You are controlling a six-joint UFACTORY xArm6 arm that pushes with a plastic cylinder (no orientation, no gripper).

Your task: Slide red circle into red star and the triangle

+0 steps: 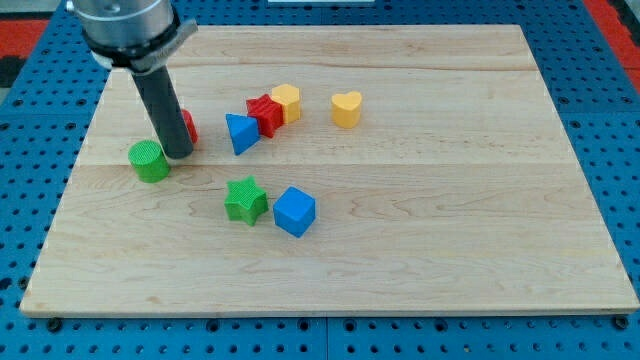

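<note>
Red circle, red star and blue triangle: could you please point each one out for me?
red circle (189,126), camera view, the edge showing right of the rod
red star (265,113), camera view, its top face
blue triangle (240,131), camera view, its top face

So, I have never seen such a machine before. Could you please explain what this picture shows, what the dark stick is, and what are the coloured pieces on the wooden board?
This is one camera looking down at a slant on a wooden board. The dark stick is a rod on a robot arm; it has no hand and holds nothing. It only pushes blocks with my tip.

My tip stands at the view's left, just right of the green cylinder. The rod partly hides the red circle behind it.

Further right lie the blue triangle, the red star and a yellow block, close together. A yellow heart sits apart. Lower down are a green star and a blue cube.
</note>
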